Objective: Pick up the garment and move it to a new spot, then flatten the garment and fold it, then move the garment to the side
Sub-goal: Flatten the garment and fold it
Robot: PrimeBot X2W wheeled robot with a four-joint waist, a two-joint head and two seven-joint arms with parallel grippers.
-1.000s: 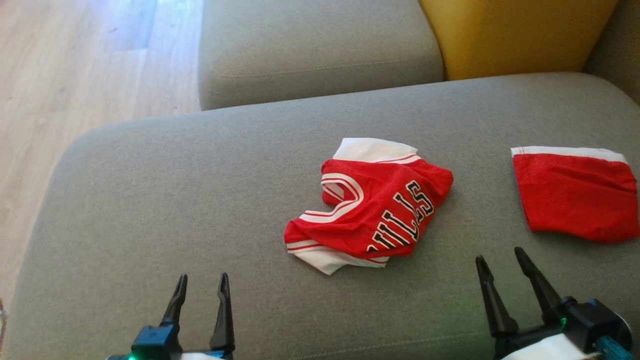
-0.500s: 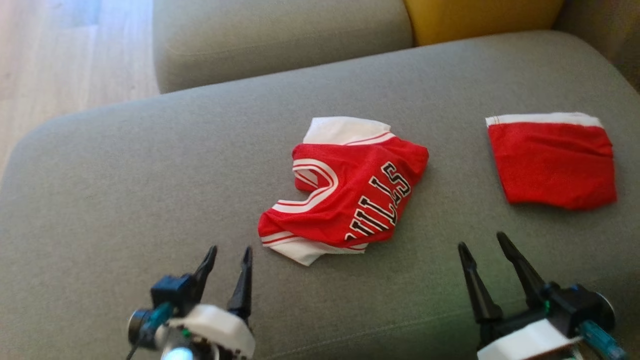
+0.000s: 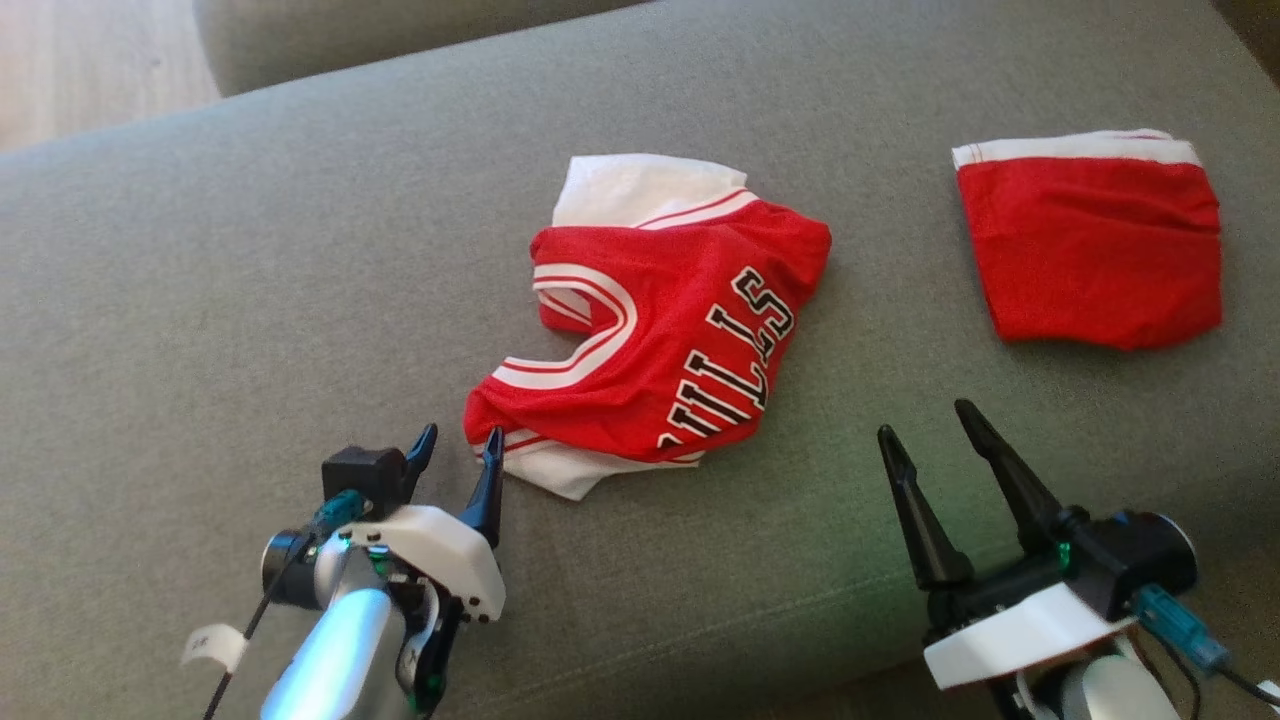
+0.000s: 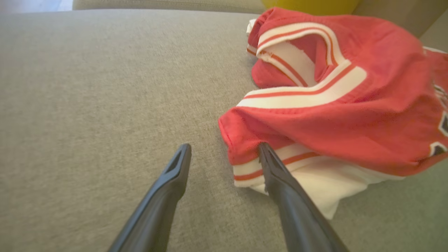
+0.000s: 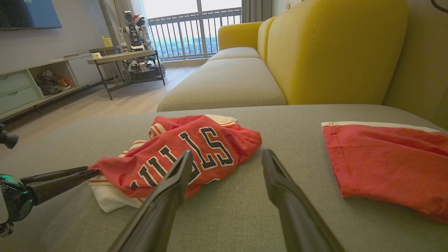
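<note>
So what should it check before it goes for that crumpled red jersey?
1. Left tool open: ok.
2. Left tool lined up on the near corner of the jersey: ok; it overlaps the striped hem in the left wrist view.
3. Contact with the cloth: cannot tell.
4. Right tool open, holding nothing: ok.
5. Folded red garment lies apart from the jersey: ok.
6. Bare cushion on the robot's left for a new spot: ok.
</note>
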